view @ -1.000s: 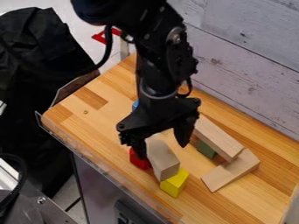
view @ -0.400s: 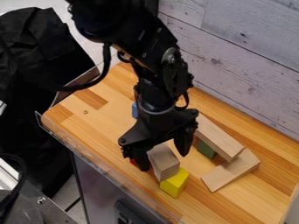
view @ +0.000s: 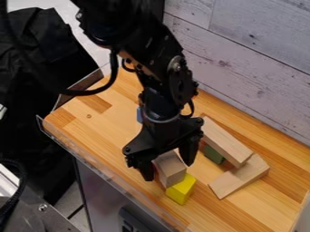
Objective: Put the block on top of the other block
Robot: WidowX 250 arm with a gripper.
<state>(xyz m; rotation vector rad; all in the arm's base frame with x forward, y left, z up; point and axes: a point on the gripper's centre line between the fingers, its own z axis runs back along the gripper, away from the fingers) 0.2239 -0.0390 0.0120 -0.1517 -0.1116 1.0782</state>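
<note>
The black gripper (view: pixel 167 165) hangs low over the front part of the wooden table, its fingers apart on either side of the far end of a plain wooden block (view: pixel 171 170). That block's near end meets a yellow block (view: pixel 181 189); I cannot tell whether it rests on it. To the right, a long wooden block (view: pixel 225 141) lies slanted, with one end over a flat wooden block (view: pixel 240 176). A green block (view: pixel 214 154) sits beneath the long one.
A bit of a blue block (view: pixel 139 114) shows behind the arm. The table (view: pixel 84 124) has a clear raised guard along its front left edge. A whitewashed plank wall (view: pixel 254 68) stands along the back right side.
My gripper has come down a little around the wooden block, and the upper arm has shifted. The red block beside it has become almost wholly hidden behind a finger. The other blocks have stayed put.
</note>
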